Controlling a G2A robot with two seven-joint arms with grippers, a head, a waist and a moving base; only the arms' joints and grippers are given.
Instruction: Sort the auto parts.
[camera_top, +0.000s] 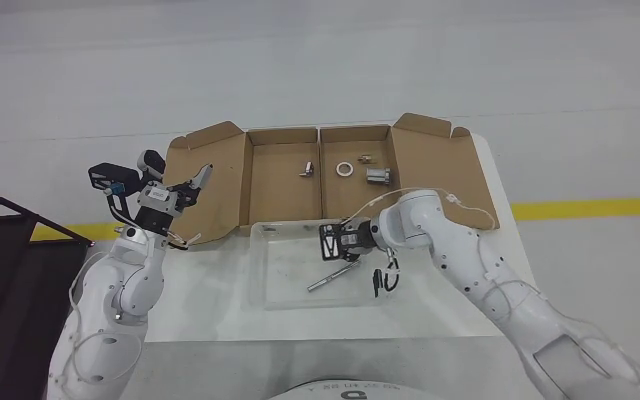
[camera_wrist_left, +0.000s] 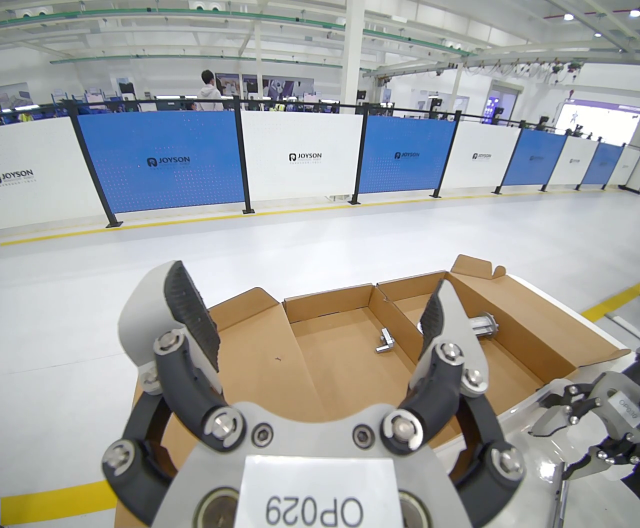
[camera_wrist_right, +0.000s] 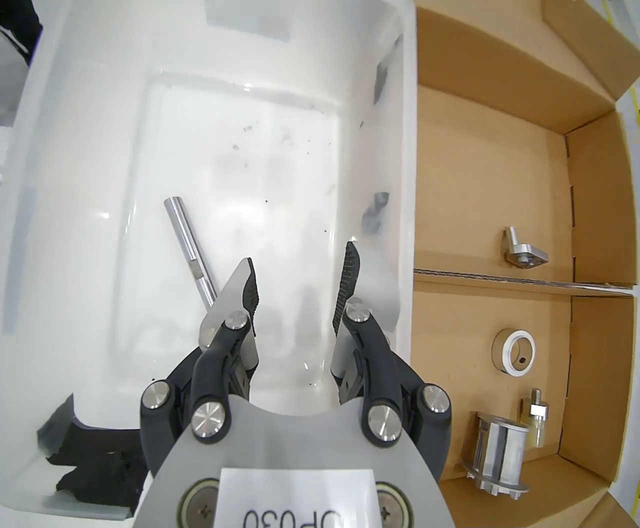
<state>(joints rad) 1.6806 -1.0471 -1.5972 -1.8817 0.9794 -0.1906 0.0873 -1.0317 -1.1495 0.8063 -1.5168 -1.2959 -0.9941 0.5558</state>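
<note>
Left gripper (camera_wrist_left: 307, 292): noted at middle left of the top view, over the outer left flap of the cardboard box (camera_top: 215, 190); jaws wide apart, nothing held.
Right gripper (camera_wrist_right: 300, 257): noted at centre of the top view, above the upper right part of the clear tray (camera_top: 285, 265); jaws apart, nothing between them.
Metal rod (camera_top: 333, 277): lying slanted on the tray floor, just below the right gripper in the top view; one end hidden behind a finger in the right wrist view, contact not determinable.
Black part (camera_wrist_right: 95, 462): lying in a tray corner, well apart from the rod.
Cardboard box: open with flaps spread, across the upper centre of the top view, against the tray's upper edge; two compartments split by a divider.
Bracket (camera_top: 308, 168): alone in the left compartment, near the divider.
Ring (camera_top: 343, 169): in the right compartment, just right of the divider.
Threaded stud (camera_top: 365, 158): in the right compartment, right of the ring.
Finned cylinder (camera_top: 377, 175): in the right compartment, just below the stud.
Table (camera_top: 200, 300): white, bearing box and tray.
</note>
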